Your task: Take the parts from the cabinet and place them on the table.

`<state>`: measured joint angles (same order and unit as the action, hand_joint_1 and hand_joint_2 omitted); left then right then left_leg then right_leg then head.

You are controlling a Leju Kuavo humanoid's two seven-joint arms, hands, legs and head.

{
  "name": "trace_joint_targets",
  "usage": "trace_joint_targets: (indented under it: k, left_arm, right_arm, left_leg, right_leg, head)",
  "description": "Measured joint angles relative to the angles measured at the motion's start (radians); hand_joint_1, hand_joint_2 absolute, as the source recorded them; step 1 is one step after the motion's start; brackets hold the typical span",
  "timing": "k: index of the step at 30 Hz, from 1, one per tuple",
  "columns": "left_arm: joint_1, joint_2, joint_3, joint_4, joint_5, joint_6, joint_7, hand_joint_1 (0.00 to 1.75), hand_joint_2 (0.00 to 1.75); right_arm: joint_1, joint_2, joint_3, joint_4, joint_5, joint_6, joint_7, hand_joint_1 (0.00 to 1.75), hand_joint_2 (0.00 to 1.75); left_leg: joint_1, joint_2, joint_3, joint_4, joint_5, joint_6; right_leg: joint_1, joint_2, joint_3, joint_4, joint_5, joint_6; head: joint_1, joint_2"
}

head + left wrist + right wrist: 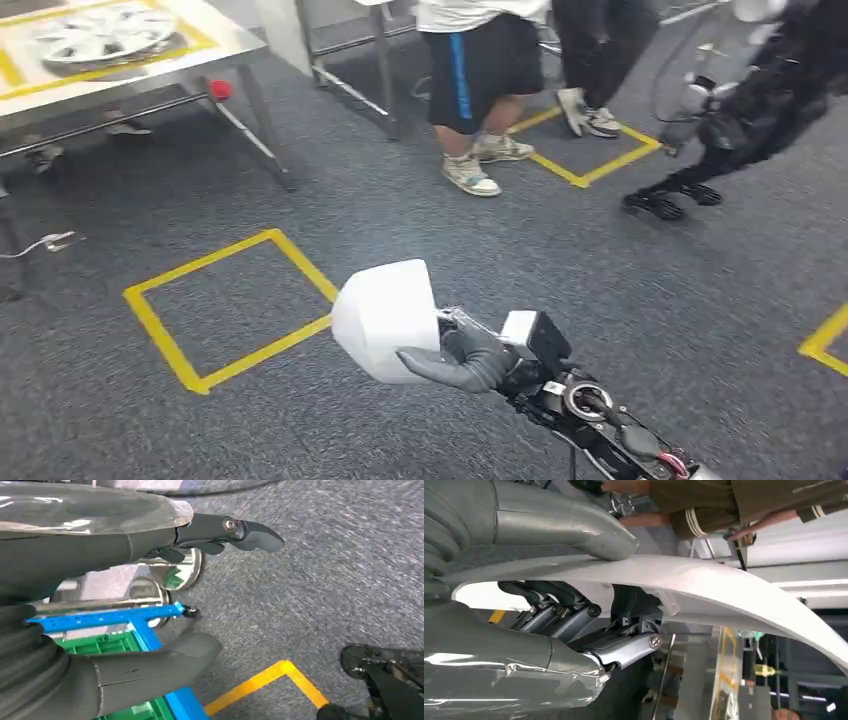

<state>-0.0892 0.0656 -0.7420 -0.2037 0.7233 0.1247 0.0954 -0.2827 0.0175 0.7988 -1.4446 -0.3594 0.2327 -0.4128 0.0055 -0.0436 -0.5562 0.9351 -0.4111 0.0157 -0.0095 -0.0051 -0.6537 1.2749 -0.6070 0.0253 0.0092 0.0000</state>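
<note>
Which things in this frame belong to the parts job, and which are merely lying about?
Job: white part held by the right robot hand; steel table; wheel cover on it.
Lying about: yellow floor square; blue-green crate; person's sneakers.

One white moulded part (383, 315) is in view, held by one robot hand, the right hand (470, 362), with its fingers (555, 611) under the shell. One other robot hand, the left hand (100, 605), holds nothing. One metal desk (215, 45) carries one silver wheel cover (103, 32). At least three people stand on the carpet: one in black shorts (478, 70) with a blue stripe, one in dark trousers (598, 45), one in brown shorts. One yellow tape square is fully marked on the floor, with parts of others by the people's feet and at the edge. One blue-framed cart (115, 617) holds one green crate (105, 645).
</note>
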Motion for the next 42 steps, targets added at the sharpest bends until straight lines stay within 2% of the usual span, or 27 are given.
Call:
trace_joint_targets:
  k: [2,3,4,8,9,10,11,14,15,17,18,19,20,24,26,28,29,30,32,33,34,35,38,39,40,41,42]
  left_arm:
    - [0.001,-0.001,-0.001,0.000,0.000,0.000,-0.002,0.00,1.75]
    - [0.000,-0.003,-0.002,0.000,0.000,0.000,-0.003,0.00,1.75]
    - [0.000,-0.005,-0.002,0.000,0.000,0.000,-0.005,0.00,1.75]
    - [0.007,-0.005,-0.002,0.000,0.000,0.000,-0.006,0.00,1.75]
    - [0.009,-0.001,-0.002,0.000,0.000,0.000,-0.006,0.00,1.75]
    - [0.007,-0.005,-0.002,0.000,0.000,0.000,-0.006,0.00,1.75]
    - [0.003,-0.005,-0.002,0.000,0.000,0.000,-0.006,0.00,1.75]
    - [-0.001,-0.005,-0.002,0.000,0.000,0.000,-0.006,0.00,1.75]
    - [0.001,-0.005,-0.002,0.000,0.000,0.000,-0.006,0.00,1.75]
    - [0.002,-0.005,-0.002,0.000,0.000,0.000,-0.006,0.00,1.75]
    - [0.002,-0.005,-0.002,0.000,0.000,0.000,-0.006,0.00,1.75]
    - [0.000,-0.005,-0.002,0.000,0.000,0.000,-0.006,0.00,1.75]
    - [-0.003,-0.005,-0.002,0.000,0.000,0.000,-0.006,0.00,1.75]
    - [0.000,-0.005,-0.002,0.000,0.000,-0.001,-0.007,0.00,1.75]
    - [0.000,-0.007,-0.002,0.000,0.006,-0.002,-0.007,0.00,1.75]
    - [-0.001,-0.007,-0.002,0.000,0.010,-0.002,-0.008,0.00,1.75]
    - [-0.001,-0.007,-0.002,0.000,0.010,-0.002,-0.008,0.00,1.75]
    - [0.000,-0.007,-0.002,0.000,0.011,-0.002,-0.008,0.00,1.75]
    - [0.001,-0.007,-0.002,0.000,0.013,-0.002,-0.006,0.00,1.75]
    - [0.001,-0.008,-0.002,0.000,0.013,-0.002,-0.005,0.00,1.75]
    - [0.001,-0.010,-0.002,0.000,0.013,-0.002,-0.005,0.00,1.75]
    - [-0.002,-0.011,-0.002,0.000,0.013,-0.002,-0.005,0.00,1.75]
    - [0.005,-0.010,-0.002,0.000,0.013,-0.002,-0.005,0.00,1.75]
    - [0.007,-0.009,-0.002,0.000,0.013,-0.002,-0.005,0.00,1.75]
    - [0.009,-0.009,-0.002,0.000,0.013,-0.002,-0.004,0.00,1.75]
    - [0.006,-0.011,-0.002,0.000,0.013,-0.002,-0.004,0.00,1.75]
    - [0.002,-0.010,-0.002,0.000,0.013,-0.002,-0.004,0.00,1.75]
  right_arm:
    - [0.000,0.000,0.000,-0.001,0.000,0.000,0.000,1.75,1.75]
    - [0.000,0.000,0.000,-0.003,0.000,-0.001,0.000,1.75,1.75]
    - [-0.001,-0.002,0.000,-0.003,0.000,-0.001,0.000,1.75,1.75]
    - [0.001,-0.004,0.001,-0.006,0.000,-0.002,-0.001,1.75,1.75]
    - [0.000,-0.004,0.000,-0.008,0.000,-0.002,-0.001,1.75,1.75]
    - [0.000,-0.004,0.001,-0.009,0.002,-0.001,-0.001,1.75,1.75]
    - [0.000,-0.004,0.001,-0.011,0.002,-0.001,-0.002,1.75,1.75]
    - [0.003,-0.005,0.001,-0.011,0.005,-0.001,0.000,1.75,1.75]
    - [0.003,-0.005,0.002,-0.011,0.005,-0.001,0.000,1.75,1.75]
    - [0.003,-0.005,0.002,-0.011,0.005,-0.001,-0.001,1.75,1.75]
    - [0.003,-0.005,0.002,-0.011,0.005,-0.001,-0.001,1.75,1.75]
    - [0.003,-0.005,0.002,-0.011,0.005,-0.001,-0.001,1.75,1.75]
    - [0.002,-0.005,0.002,-0.012,0.005,-0.001,-0.001,1.75,1.75]
    - [0.002,-0.005,0.002,-0.016,0.007,-0.002,-0.001,1.75,1.75]
    - [0.001,-0.006,0.002,-0.020,0.006,-0.003,-0.002,1.75,1.75]
    - [0.007,-0.007,0.002,-0.020,0.006,-0.004,-0.001,1.75,1.75]
    - [0.011,-0.009,0.002,-0.019,0.006,-0.005,0.000,1.75,1.75]
    - [0.014,-0.011,0.002,-0.019,0.006,-0.005,0.000,1.75,1.75]
    - [0.015,-0.013,0.002,-0.019,0.007,-0.006,0.001,1.75,1.75]
    - [0.014,-0.013,0.002,-0.019,0.007,-0.006,0.001,1.75,1.75]
    - [0.014,-0.013,0.002,-0.019,0.007,-0.006,0.001,1.75,1.75]
    - [0.015,-0.014,0.002,-0.020,0.007,-0.009,0.002,1.75,1.75]
    - [0.015,-0.014,0.002,-0.020,0.007,-0.015,0.003,1.75,1.75]
    - [0.015,-0.014,0.002,-0.022,0.007,-0.015,0.003,1.75,1.75]
    - [0.014,-0.014,0.002,-0.024,0.007,-0.015,0.003,1.75,1.75]
    - [0.014,-0.014,0.002,-0.024,0.007,-0.015,0.002,1.75,1.75]
    - [0.014,-0.014,0.002,-0.025,0.007,-0.015,0.003,1.75,1.75]
  left_leg:
    - [0.000,-0.029,0.007,0.002,-0.003,-0.002]
    - [0.000,-0.042,0.010,0.003,-0.007,-0.004]
    - [-0.001,-0.052,0.008,0.005,-0.009,-0.008]
    - [0.004,-0.094,-0.012,0.006,0.001,-0.033]
    - [0.006,-0.084,-0.014,0.013,-0.008,-0.036]
    - [-0.002,-0.029,-0.029,0.047,-0.031,-0.042]
    - [0.001,0.000,-0.065,0.114,-0.067,-0.047]
    - [0.007,0.031,-0.179,0.324,-0.138,-0.058]
    - [0.010,0.035,-0.182,0.321,-0.120,-0.062]
    - [0.014,0.049,-0.115,0.183,-0.038,-0.064]
    - [0.014,0.073,-0.063,0.087,0.003,-0.063]
    - [0.012,0.126,-0.025,0.010,0.014,-0.060]
    - [0.004,0.112,-0.023,0.006,0.014,-0.047]
    - [0.005,0.071,-0.020,0.004,0.011,-0.017]
    - [0.009,0.056,-0.015,0.002,0.010,-0.005]
    - [0.005,0.035,-0.016,0.003,0.009,0.002]
    - [0.003,0.023,-0.015,0.003,0.008,0.002]
    - [0.002,0.010,-0.014,0.003,0.008,0.003]
    - [0.001,-0.020,-0.008,0.005,0.006,0.002]
    - [0.001,-0.033,-0.005,0.006,0.004,0.000]
    - [0.003,-0.045,-0.006,0.007,0.003,-0.002]
    - [-0.004,-0.055,-0.011,0.014,0.003,-0.007]
    - [0.005,-0.087,-0.024,0.006,0.014,-0.027]
    - [0.003,-0.098,-0.025,0.007,0.017,-0.033]
    - [0.002,-0.063,-0.029,0.022,0.002,-0.035]
    - [-0.001,-0.013,-0.052,0.067,-0.027,-0.043]
    - [0.002,0.012,-0.091,0.141,-0.066,-0.049]
  right_leg:
    - [0.000,0.010,0.057,-0.148,0.101,-0.008]
    - [-0.001,0.036,0.095,-0.245,0.154,-0.011]
    - [-0.002,0.090,0.112,-0.286,0.152,-0.016]
    - [-0.003,0.065,0.131,-0.316,0.147,-0.022]
    - [-0.013,0.050,0.140,-0.329,0.153,-0.030]
    - [-0.010,0.038,0.143,-0.333,0.154,-0.033]
    - [-0.009,0.025,0.143,-0.333,0.154,-0.037]
    - [-0.005,-0.019,0.142,-0.333,0.149,-0.042]
    - [-0.006,-0.032,0.144,-0.333,0.147,-0.042]
    - [-0.009,-0.052,0.148,-0.332,0.142,-0.037]
    - [-0.010,-0.061,0.153,-0.332,0.139,-0.032]
    - [-0.007,-0.069,0.158,-0.332,0.135,-0.027]
    - [0.001,-0.078,0.158,-0.330,0.130,-0.019]
    - [-0.002,-0.105,0.175,-0.333,0.117,0.004]
    - [-0.008,-0.027,0.138,-0.247,0.059,0.010]
    - [-0.007,-0.005,0.050,-0.064,-0.020,0.010]
    - [-0.007,-0.002,0.018,-0.004,-0.034,0.010]
    - [-0.007,0.000,0.007,0.010,-0.023,0.009]
    - [-0.007,0.005,0.049,-0.103,0.062,0.001]
    - [-0.007,0.021,0.090,-0.200,0.118,-0.004]
    - [-0.008,0.069,0.119,-0.283,0.151,-0.009]
    - [-0.011,0.091,0.127,-0.301,0.141,-0.013]
    - [-0.003,0.066,0.143,-0.313,0.135,-0.018]
    - [-0.013,0.057,0.147,-0.325,0.142,-0.027]
    - [-0.015,0.037,0.154,-0.334,0.147,-0.030]
    - [-0.016,0.030,0.155,-0.338,0.149,-0.034]
    - [-0.013,0.014,0.154,-0.338,0.148,-0.039]
  head:
    - [0.007,0.000]
    - [0.012,0.000]
    - [0.017,0.000]
    - [0.015,0.000]
    - [0.013,0.000]
    - [0.006,0.000]
    - [-0.011,0.000]
    - [-0.020,0.000]
    - [-0.024,0.000]
    - [-0.032,0.000]
    - [-0.036,0.000]
    - [-0.046,0.000]
    - [-0.057,0.000]
    - [-0.041,0.000]
    - [-0.027,0.000]
    - [-0.010,0.000]
    - [-0.005,0.000]
    - [0.000,0.000]
    - [0.007,0.000]
    - [0.011,0.000]
    - [0.019,0.000]
    - [0.017,0.000]
    - [0.017,0.000]
    - [0.016,0.000]
    - [0.014,0.000]
    - [-0.003,0.000]
    - [-0.014,0.000]
